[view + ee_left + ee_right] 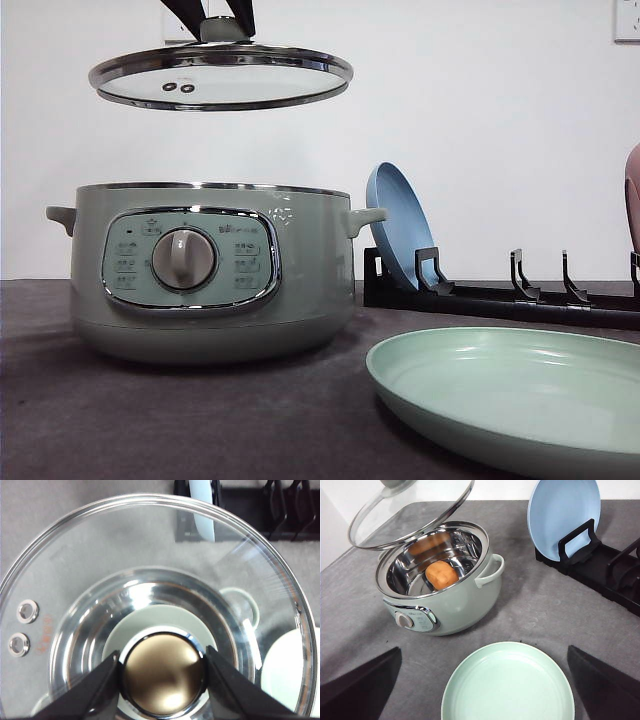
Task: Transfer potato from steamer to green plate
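Observation:
The orange-brown potato [441, 575] lies on the shiny metal floor inside the sage-green steamer [210, 270], which stands uncovered at the left of the table. My left gripper [163, 654] is shut on the knob of the glass lid [220, 78] and holds it in the air above the pot. The pale green plate [507, 687] lies flat on the table in front of and to the right of the steamer [455, 607]. My right gripper [484, 651] hovers above the plate's near side, open wide, with nothing between its fingers.
A black dish rack [500, 295] stands behind the green plate [520, 395], with a blue plate [398, 225] upright in its left slot. A pink dish stands at the rack's right end; the slots between are bare. Grey table surface lies between steamer and rack. A white wall closes the back.

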Robot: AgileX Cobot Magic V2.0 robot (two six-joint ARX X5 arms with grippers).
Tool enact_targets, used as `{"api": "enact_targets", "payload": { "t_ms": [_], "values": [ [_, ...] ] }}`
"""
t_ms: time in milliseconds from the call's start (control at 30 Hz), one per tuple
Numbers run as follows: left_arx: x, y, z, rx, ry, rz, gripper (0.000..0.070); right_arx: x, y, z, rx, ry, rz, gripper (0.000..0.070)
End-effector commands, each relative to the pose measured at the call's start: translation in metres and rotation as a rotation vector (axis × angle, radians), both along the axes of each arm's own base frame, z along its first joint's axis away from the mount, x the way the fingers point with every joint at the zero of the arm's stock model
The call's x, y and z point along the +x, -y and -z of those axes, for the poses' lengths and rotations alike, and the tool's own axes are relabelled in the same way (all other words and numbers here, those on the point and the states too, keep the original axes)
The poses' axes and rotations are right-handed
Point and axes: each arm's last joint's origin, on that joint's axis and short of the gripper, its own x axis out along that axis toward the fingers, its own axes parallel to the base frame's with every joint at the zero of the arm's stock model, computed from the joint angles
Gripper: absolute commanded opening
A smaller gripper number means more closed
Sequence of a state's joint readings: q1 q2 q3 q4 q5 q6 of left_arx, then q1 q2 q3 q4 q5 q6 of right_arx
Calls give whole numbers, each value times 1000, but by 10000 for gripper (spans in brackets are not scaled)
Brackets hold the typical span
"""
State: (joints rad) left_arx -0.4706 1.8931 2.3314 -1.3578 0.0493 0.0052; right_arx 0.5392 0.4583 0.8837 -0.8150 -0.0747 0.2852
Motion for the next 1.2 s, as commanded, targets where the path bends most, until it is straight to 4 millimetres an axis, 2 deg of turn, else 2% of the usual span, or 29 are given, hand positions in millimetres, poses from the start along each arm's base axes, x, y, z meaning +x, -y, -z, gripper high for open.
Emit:
{"api": "enact_targets", "payload": {
  "t_ms": [0, 233, 533, 667, 933, 1067, 1167],
  "values": [
    [-2, -2, -15, -34, 76, -2, 0, -1, 0, -4, 0, 20, -4, 700],
    [9, -27, -14, -23, 74, -70, 0, -1, 0, -4, -2, 22, -5, 700],
    [27, -88, -13, -10, 59, -251, 0, 0, 0, -4, -1, 18, -13, 698],
    [32, -115, -13, -9, 60, -327, 0, 6, -4, -3, -24, -3, -20, 694],
    [35, -147, -13, -6, 61, -418, 0, 40, -28, 8, -64, -143, -125, 694],
    [35, -157, -13, -5, 62, -446, 0, 68, -49, 11, -66, -229, -219, 693],
    [35, -162, -13, -5, 62, -460, 0, 93, -66, 5, -106, -269, -292, 693]
  ]
}}
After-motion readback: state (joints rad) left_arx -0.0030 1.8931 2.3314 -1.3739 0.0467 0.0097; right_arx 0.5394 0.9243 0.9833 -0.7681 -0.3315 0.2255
